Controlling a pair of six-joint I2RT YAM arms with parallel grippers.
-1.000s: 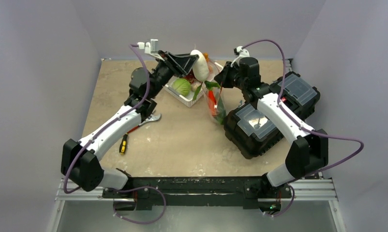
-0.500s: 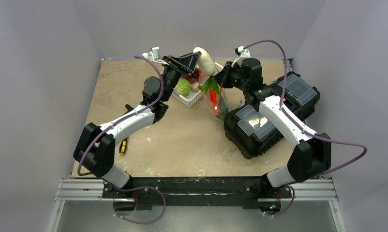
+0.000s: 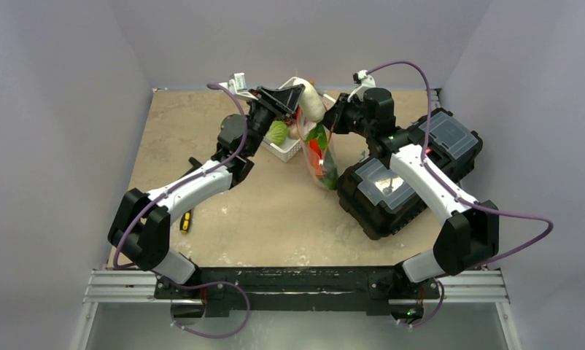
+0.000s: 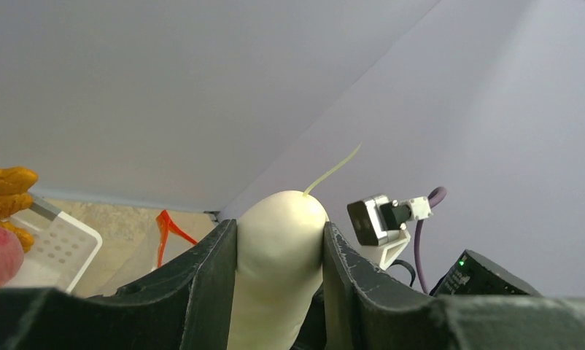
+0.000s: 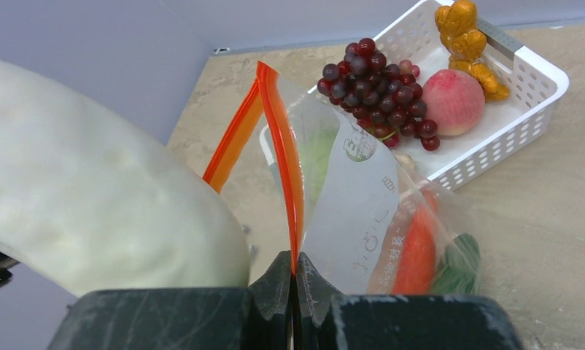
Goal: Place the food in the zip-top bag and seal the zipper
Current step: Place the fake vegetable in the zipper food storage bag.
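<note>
Zip-top bag (image 5: 348, 211) in right gripper (image 5: 293, 262), white oval piece (image 4: 275, 281) half-hidden in left gripper (image 4: 279, 229)

left arm extended forward, wrist raised | left gripper (image 4: 279, 244) jaws clamped on white oval piece (image 4: 275, 292) | right arm folded inward | right gripper (image 5: 292, 264) jaws pinching zipper (image 5: 281, 138)

The only print in view is on the white label patch (image 5: 351, 208) of the zip-top bag (image 5: 428, 219), seen from the right wrist. Near its top is a small round green logo (image 5: 360, 148). Below it, pale outlined letters and a few orange characters (image 5: 393, 248) run along the crinkled plastic. All of it is too small and warped to read.
</note>
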